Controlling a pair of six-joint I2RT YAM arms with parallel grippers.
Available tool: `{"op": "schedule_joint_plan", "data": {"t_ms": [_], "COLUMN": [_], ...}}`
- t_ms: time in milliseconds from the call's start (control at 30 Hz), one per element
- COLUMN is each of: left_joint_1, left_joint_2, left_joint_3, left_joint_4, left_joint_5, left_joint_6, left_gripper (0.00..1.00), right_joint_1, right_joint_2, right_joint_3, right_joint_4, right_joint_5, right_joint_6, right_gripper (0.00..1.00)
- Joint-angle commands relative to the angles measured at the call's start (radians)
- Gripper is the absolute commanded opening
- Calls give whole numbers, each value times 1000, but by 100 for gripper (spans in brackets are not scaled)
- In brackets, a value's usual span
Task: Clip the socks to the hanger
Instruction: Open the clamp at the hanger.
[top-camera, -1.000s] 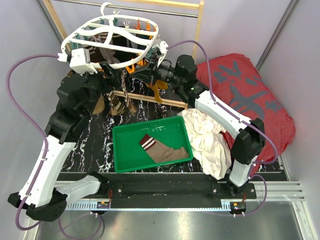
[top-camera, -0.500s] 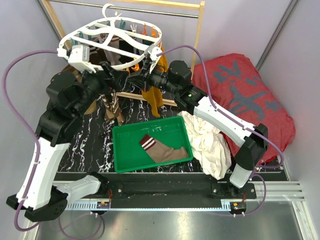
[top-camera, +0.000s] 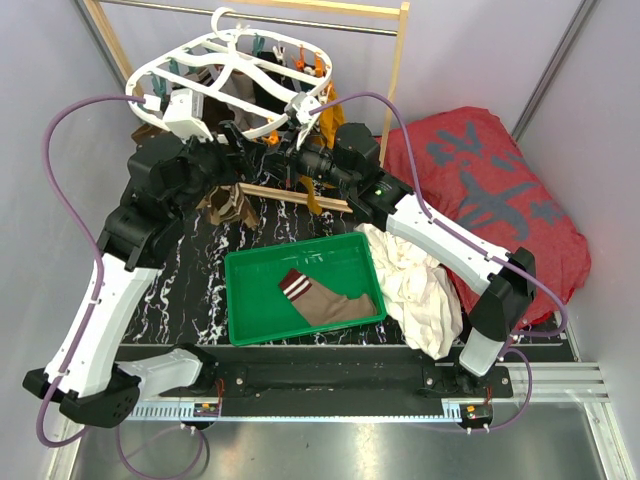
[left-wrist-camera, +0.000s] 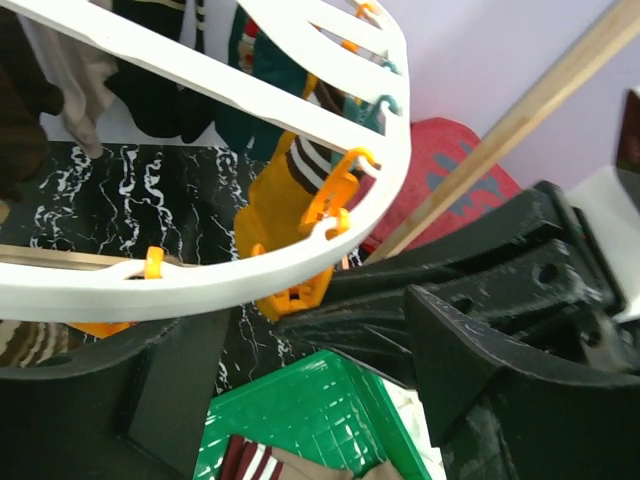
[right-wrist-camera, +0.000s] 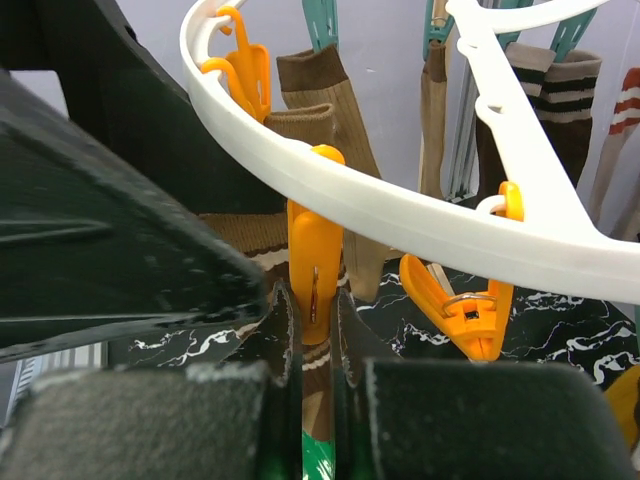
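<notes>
- The white plastic oval hanger (right-wrist-camera: 400, 212) hangs at the back of the black marble counter (top-camera: 190, 290), under the wooden rack with a metal rod (top-camera: 397, 55). Both arms reach up to its near rim.
- Several long socks are already clipped to it: a plain brown sock (right-wrist-camera: 320, 100), a dark sock with cream stripes (right-wrist-camera: 560, 90) and a mustard-yellow sock (left-wrist-camera: 275, 215).
- The right tool (right-wrist-camera: 316, 340) has its fingers almost together. The lower end of an upright orange plastic clip (right-wrist-camera: 315, 250) sits between them, with a brownish sock behind it (whether the clip already bites the cloth, I cannot tell).
- The left tool (left-wrist-camera: 310, 345) has its fingers wide apart and grips nothing. The hanger rim passes just beyond them, and I cannot tell if it touches them.
- I judge the work to be more than half done: several socks are already clipped, and one brown sock with red and cream stripes (top-camera: 325, 300) lies in the green plastic tray (top-camera: 262, 315).
- Beside the tray lie a crumpled white cloth (top-camera: 415, 280) and a big red cushion with grey marks (top-camera: 500, 190); they are not in the way.
- The real obstacle is the crowding at the rim, where two tools, hanging socks and free clips are close together.
</notes>
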Motion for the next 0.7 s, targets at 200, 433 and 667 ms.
{"op": "schedule_joint_plan", "data": {"t_ms": [200,433,667], "left_joint_1": [1,1,1], "left_joint_2": [6,3,0], "left_joint_3": [-74,-113,-143], "left_joint_4": [200,274,323], "left_joint_5": [-101,-112,-113], "left_joint_6": [-34,-44,-38], "left_gripper": [64,54,47], "right_joint_1": [21,22,22], "right_joint_2": [-44,-40,-31], "right_joint_3": [7,-4,-6], "right_joint_4": [2,2,-6], "right_joint_5": [-20,-29,-38], "right_joint_6": [-8,-9,-11], "right_gripper": [0,0,0]}}
